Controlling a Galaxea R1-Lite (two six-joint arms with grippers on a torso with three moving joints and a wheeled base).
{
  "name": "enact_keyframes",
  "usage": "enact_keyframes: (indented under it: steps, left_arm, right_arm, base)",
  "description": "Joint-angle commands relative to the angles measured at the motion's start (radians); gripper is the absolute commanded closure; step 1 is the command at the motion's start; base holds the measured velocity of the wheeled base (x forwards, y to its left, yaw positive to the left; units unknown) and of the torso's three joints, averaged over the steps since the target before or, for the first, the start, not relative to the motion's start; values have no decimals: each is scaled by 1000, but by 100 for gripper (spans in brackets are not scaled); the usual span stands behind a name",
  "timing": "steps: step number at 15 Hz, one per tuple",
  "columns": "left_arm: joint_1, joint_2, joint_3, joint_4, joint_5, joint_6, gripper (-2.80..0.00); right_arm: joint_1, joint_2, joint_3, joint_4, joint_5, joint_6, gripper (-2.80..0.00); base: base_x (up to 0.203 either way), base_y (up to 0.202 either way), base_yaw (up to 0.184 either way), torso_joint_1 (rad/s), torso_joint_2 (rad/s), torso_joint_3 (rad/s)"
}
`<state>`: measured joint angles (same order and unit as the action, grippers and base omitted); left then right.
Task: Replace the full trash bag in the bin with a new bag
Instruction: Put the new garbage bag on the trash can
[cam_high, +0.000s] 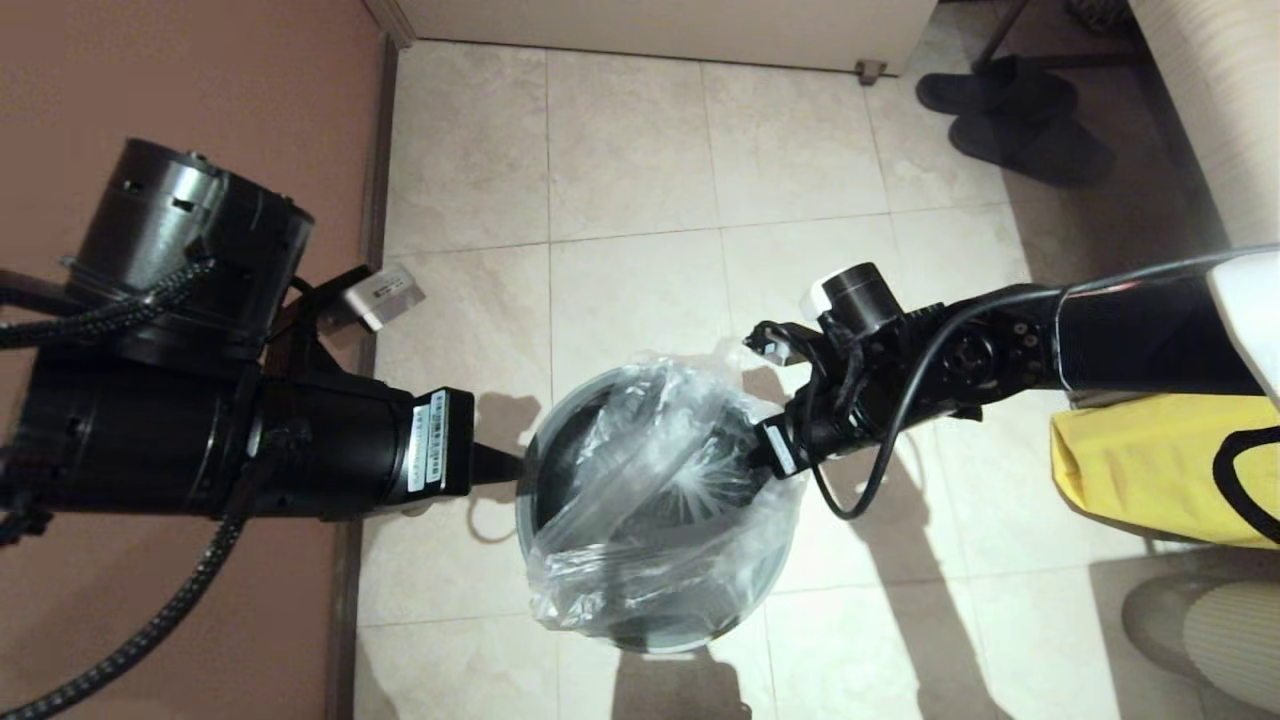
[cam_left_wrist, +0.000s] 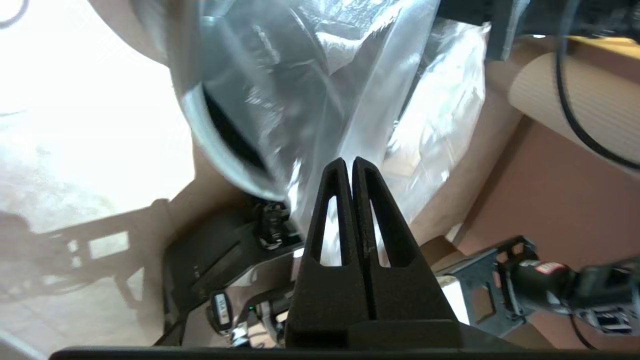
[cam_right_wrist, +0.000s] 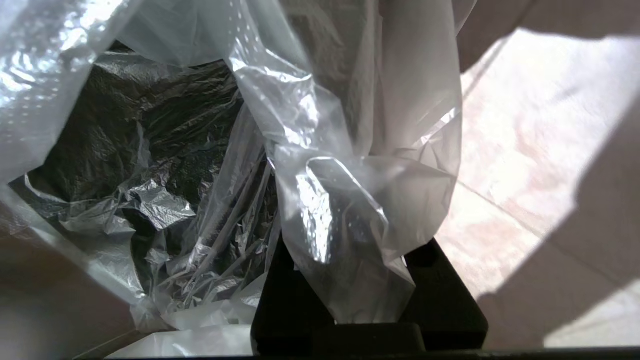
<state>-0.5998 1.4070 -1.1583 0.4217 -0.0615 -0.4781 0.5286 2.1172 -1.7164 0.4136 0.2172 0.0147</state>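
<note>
The bin (cam_high: 528, 520) stands on the tiled floor in the middle of the head view, its grey rim and black inside showing. The new bag (cam_high: 650, 500), clear and crinkly, sits in its mouth and spills over the near and right rim. My right gripper (cam_high: 768, 452) is at the bin's right rim, shut on a bunch of the bag's film (cam_right_wrist: 350, 210), which covers its fingertips. My left gripper (cam_high: 512, 465) is shut at the bin's left rim. Film (cam_left_wrist: 380, 100) lies right at its tips (cam_left_wrist: 348, 162); a pinch there cannot be made out. The full trash bag is out of view.
A yellow sack (cam_high: 1160, 480) lies on the floor to the right, with a pale ribbed rounded object (cam_high: 1235, 630) nearer. Dark slippers (cam_high: 1010, 110) sit at the far right. A brown wall (cam_high: 200, 80) runs along the left and a cabinet base (cam_high: 650, 25) at the back.
</note>
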Motion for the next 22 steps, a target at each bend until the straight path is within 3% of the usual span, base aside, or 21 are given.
enact_keyframes:
  steps: [1, 6, 9, 15, 19, 22]
  left_arm:
    - [7, 26, 6, 2, -3, -1, 0]
    - [15, 27, 14, 2, -7, 15, 0]
    - [-9, 64, 10, 1, -8, 25, 0]
    - [34, 101, 8, -9, -6, 29, 0]
    - [63, 146, -2, -10, -8, 60, 0]
    - [86, 188, -53, -10, -68, 71, 0]
  right_arm:
    - [38, 10, -12, -15, -5, 1, 0]
    - [70, 49, -52, -84, -29, -16, 0]
    - [72, 93, -78, -90, -84, -83, 0]
    - [68, 185, -234, -90, -168, -112, 0]
    - [68, 190, -253, -106, -178, -150, 0]
    - [71, 187, -253, -116, -182, -150, 0]
  base:
    - [0, 0, 0, 0, 0, 0]
    - [0, 0, 0, 0, 0, 0]
    - [0, 0, 0, 0, 0, 0]
    - [0, 0, 0, 0, 0, 0]
    - [0, 0, 0, 0, 0, 0]
    - [0, 0, 0, 0, 0, 0]
